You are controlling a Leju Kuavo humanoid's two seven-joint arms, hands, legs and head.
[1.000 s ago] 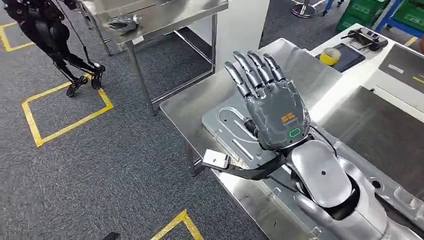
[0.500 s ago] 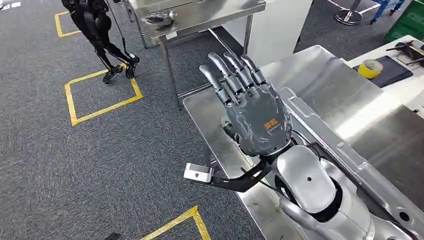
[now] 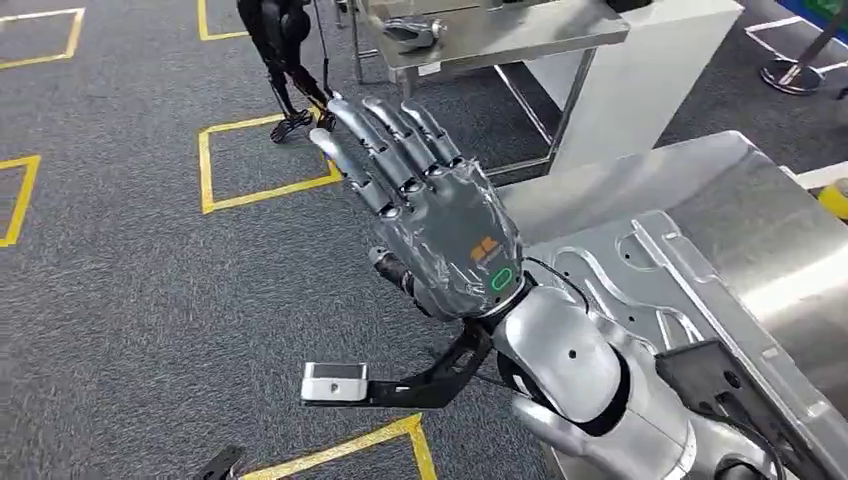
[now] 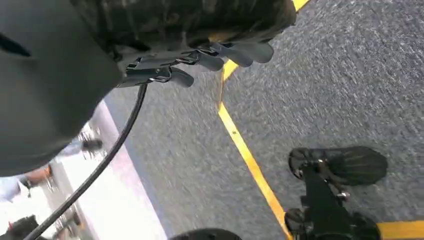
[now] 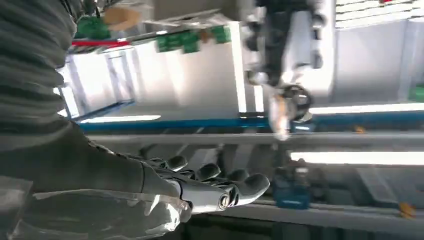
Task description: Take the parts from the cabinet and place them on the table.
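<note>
My right hand (image 3: 440, 225) is raised in the head view with its back toward me, fingers straight and spread, holding nothing. It hangs over the carpet just off the left edge of the steel table (image 3: 740, 190). A large stamped sheet-metal part (image 3: 640, 265) lies flat on that table, right of the hand and partly behind my forearm. The right wrist view shows the same fingers (image 5: 215, 190) stretched out and empty. My left hand (image 4: 210, 57) hangs above the grey carpet in the left wrist view, its dark fingers loosely extended with nothing in them.
A second steel table (image 3: 500, 35) stands farther off with a small metal part (image 3: 410, 30) on it, next to a white block (image 3: 640, 80). Another robot's dark legs (image 3: 285, 60) stand on the carpet by yellow tape squares (image 3: 265, 190).
The whole picture has swung, so the camera has turned left and the steel table now lies further right. My right hand stays raised and empty, now over the carpet beside the table.
</note>
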